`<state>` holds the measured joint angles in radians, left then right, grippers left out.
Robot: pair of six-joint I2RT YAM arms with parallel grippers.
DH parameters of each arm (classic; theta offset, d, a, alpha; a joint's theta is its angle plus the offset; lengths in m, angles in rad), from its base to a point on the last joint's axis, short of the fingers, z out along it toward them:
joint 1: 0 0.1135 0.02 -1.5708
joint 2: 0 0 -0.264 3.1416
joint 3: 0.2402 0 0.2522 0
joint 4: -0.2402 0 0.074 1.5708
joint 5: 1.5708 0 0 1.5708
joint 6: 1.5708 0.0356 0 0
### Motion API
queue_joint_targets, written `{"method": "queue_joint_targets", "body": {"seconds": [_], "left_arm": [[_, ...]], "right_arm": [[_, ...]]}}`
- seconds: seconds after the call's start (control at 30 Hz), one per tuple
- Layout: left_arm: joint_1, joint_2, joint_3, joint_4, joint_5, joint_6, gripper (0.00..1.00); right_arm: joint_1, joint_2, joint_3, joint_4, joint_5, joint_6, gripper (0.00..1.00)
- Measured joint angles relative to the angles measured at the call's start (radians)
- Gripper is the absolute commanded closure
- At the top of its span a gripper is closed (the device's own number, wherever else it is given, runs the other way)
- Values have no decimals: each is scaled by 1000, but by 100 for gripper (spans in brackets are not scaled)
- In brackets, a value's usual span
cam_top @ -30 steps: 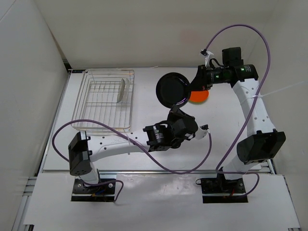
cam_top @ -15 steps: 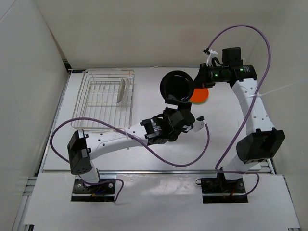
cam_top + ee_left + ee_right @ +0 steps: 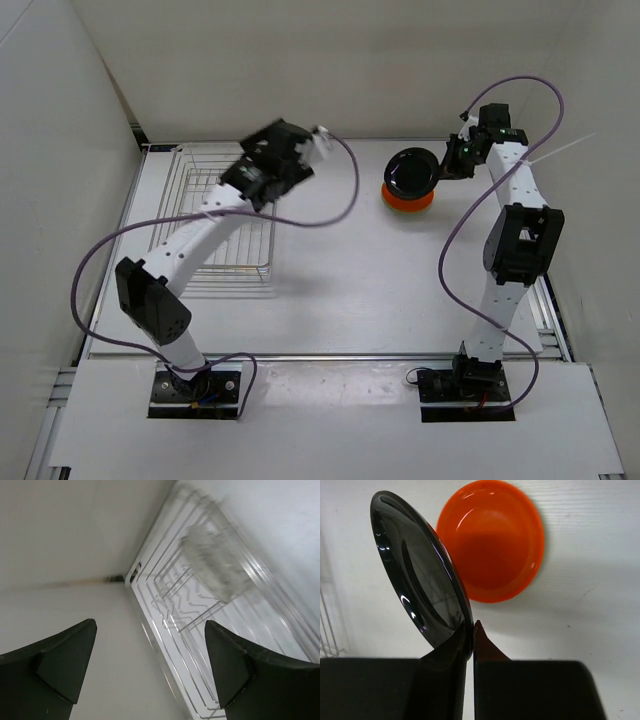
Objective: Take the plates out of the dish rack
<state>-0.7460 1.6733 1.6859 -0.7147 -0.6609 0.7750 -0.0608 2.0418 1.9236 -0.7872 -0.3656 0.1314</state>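
The left arm's gripper (image 3: 149, 630) hangs with its two dark fingers spread wide apart and nothing between them, above the rectangular silver wire dish rack (image 3: 240, 262) at the upper left of the overhead view. In the left wrist view a clear glass plate (image 3: 215, 565) stands on edge among the rack's wires toward the upper right of the frame, its outline blurred. At the upper right of the overhead view, the right arm's gripper (image 3: 472, 627) is clamped on the rim of a glossy black round plate (image 3: 420, 575), one finger on each face. It holds the plate tilted steeply on edge, just over a shallow orange round plate (image 3: 495, 550). The orange plate lies flat on the white table (image 3: 330, 270), well apart from the rack.
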Motion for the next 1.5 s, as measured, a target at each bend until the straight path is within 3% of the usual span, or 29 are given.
{"method": "queue_joint_targets", "body": {"seconds": [0.17, 0.3, 0.73, 0.83, 0.9, 1.07, 1.1, 1.13, 1.2, 1.5], "left_arm": [[262, 8, 161, -48, 87, -165, 0], [369, 8, 182, -86, 179, -289, 0], [403, 1, 133, -142, 361, -457, 0], [402, -18, 123, -150, 375, -470, 0], [402, -36, 120, -154, 385, -475, 0], [402, -85, 91, -152, 394, -488, 0], [402, -90, 82, -151, 396, -489, 0], [402, -95, 69, -149, 401, -495, 0], [402, -98, 48, -146, 414, -507, 0], [404, -97, -7, -145, 483, -563, 0]], "right_arm": [[-12, 93, 93, -2, 27, 1, 100], [-12, 151, 146, -5, 31, 0, 99], [-12, 264, 171, -34, 43, -6, 91], [-12, 264, 173, -34, 42, -6, 85], [-12, 265, 175, -32, 41, -6, 74], [-12, 265, 175, -33, 39, -9, 66], [-12, 265, 175, -33, 37, -10, 54], [-12, 265, 175, -33, 33, -10, 48], [-12, 265, 175, -33, 24, -16, 47], [-12, 237, 135, -39, -28, -23, 13]]}}
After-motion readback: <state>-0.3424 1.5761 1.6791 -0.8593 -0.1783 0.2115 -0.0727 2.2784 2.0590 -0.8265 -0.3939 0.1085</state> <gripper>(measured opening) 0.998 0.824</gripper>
